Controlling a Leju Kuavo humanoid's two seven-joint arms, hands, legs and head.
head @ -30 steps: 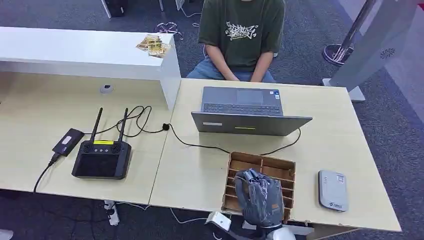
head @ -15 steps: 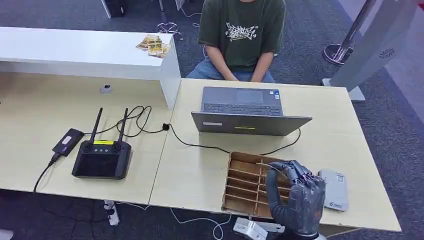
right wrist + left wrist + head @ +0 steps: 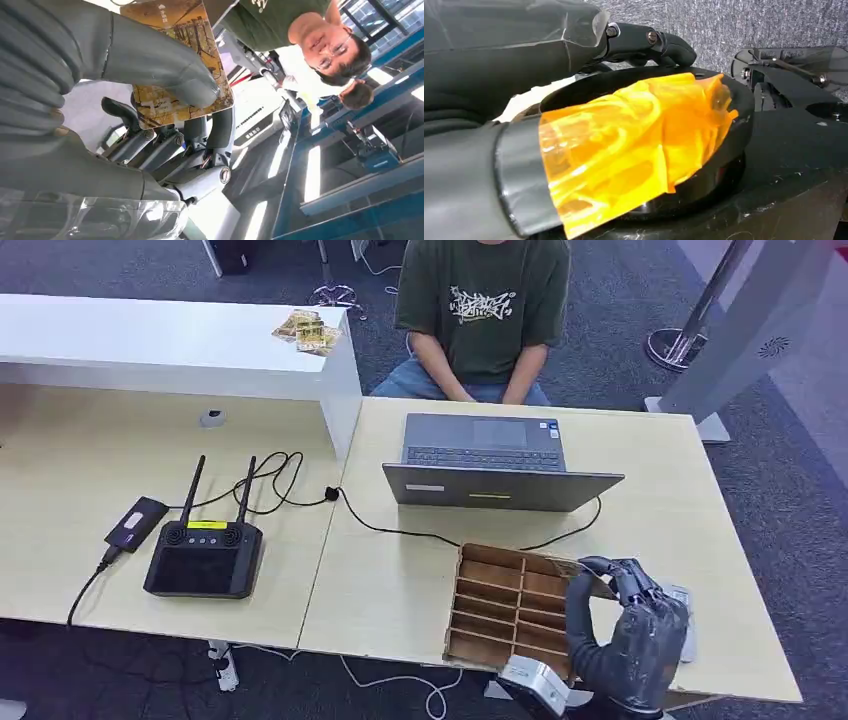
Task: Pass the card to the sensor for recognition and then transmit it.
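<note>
My right hand hangs over the right end of the wooden slotted box, near the table's front edge. It pinches a gold-brown printed card between its thumb and fingers. The grey-white card sensor lies flat on the table just right of the hand, which hides most of it. In the left wrist view my left hand is a dark shape with a finger reaching out. That hand is open.
An open grey laptop sits behind the box, and a person in a dark green shirt sits at the table's far side. A black controller with two antennas and cables lie on the left table.
My right hand has moved right with the card, from over the middle of the slotted box to its right end beside the sensor, and now covers most of the sensor.
</note>
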